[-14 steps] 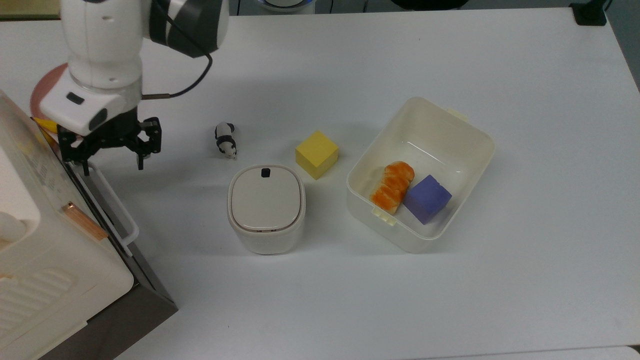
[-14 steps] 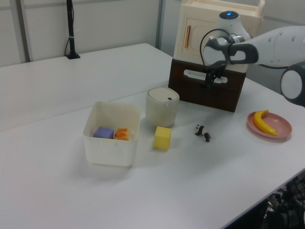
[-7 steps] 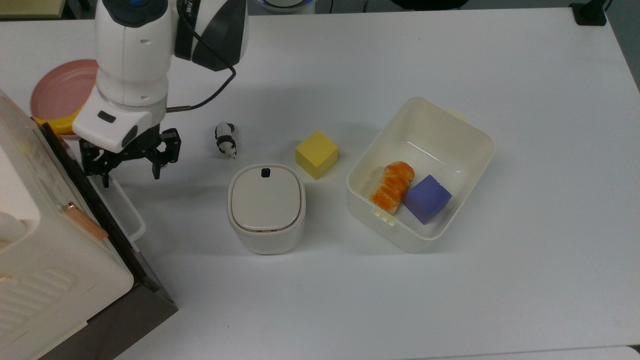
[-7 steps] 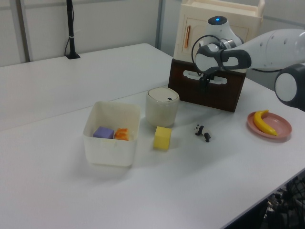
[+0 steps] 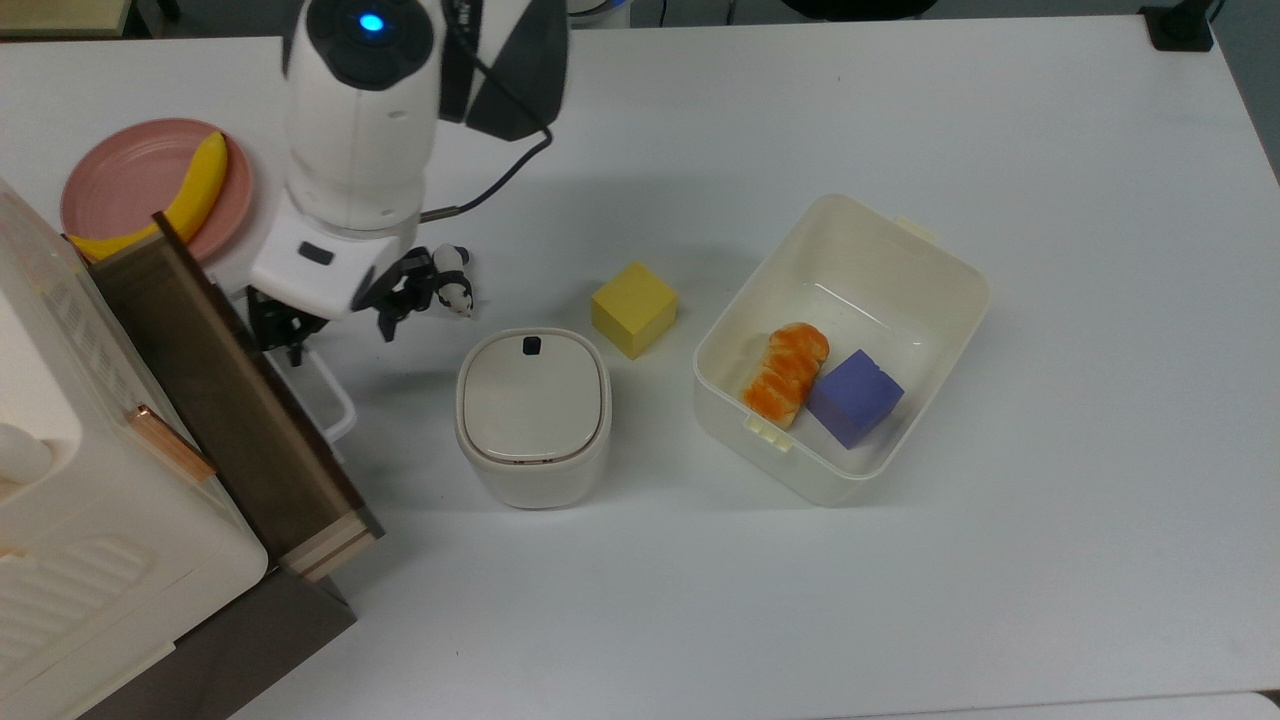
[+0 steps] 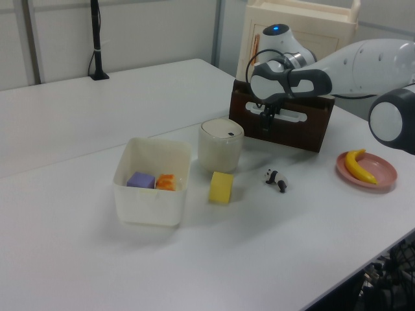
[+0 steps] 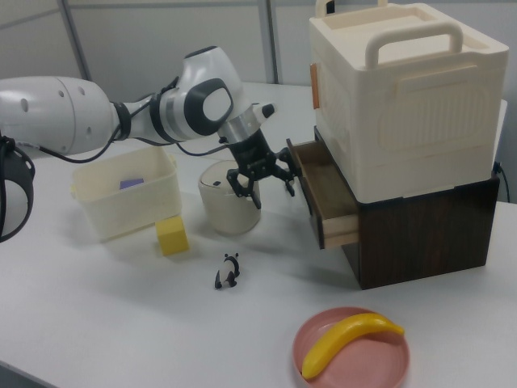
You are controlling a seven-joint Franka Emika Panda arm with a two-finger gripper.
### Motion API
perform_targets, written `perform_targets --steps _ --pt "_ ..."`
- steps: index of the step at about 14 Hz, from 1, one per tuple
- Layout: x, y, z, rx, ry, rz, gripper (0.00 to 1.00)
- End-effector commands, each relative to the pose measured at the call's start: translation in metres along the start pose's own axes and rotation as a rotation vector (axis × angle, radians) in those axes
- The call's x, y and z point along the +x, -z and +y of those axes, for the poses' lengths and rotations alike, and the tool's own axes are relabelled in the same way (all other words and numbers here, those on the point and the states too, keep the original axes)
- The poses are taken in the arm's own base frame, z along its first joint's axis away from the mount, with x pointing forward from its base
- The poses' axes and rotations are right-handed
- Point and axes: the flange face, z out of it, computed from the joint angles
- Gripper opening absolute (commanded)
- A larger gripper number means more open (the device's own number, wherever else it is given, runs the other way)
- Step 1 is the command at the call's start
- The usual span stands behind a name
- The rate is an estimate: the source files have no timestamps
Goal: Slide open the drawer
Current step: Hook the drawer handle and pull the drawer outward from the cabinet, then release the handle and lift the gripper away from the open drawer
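Note:
The drawer stands partly pulled out of the dark cabinet, and its light brown inside shows in the right view. On its dark brown front panel sits a white loop handle. My gripper hangs at the handle's upper end in the top view, just in front of the panel. Its fingers are spread open, and one fingertip sits right at the handle, close to the panel. Whether it touches the handle is unclear. In the right view the gripper points down beside the drawer's front.
A cream appliance sits on the cabinet. A lidded cream bin, a panda figure and a yellow cube lie close to the gripper. A cream tub holds an orange item and a purple cube. A pink plate carries a banana.
The drawer has slid out toward the top view's right, and the gripper has travelled the same way at its handle. The arm has uncovered the plate and banana.

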Motion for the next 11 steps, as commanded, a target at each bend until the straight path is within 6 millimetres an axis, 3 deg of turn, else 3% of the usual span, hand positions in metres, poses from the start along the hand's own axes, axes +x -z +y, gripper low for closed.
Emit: perform_targets --steps 1,8,9,11 --pt "0.001 0.03 -0.049 0.05 0.049 -0.027 0.82" --pt "-0.007 0.067 -0.079 0.095 0.076 -0.074 0.82" --pt "-0.008 0.08 -0.079 0.117 0.056 -0.045 0.83" --pt "-0.018 0.112 -0.076 0.144 0.0 -0.018 0.94"
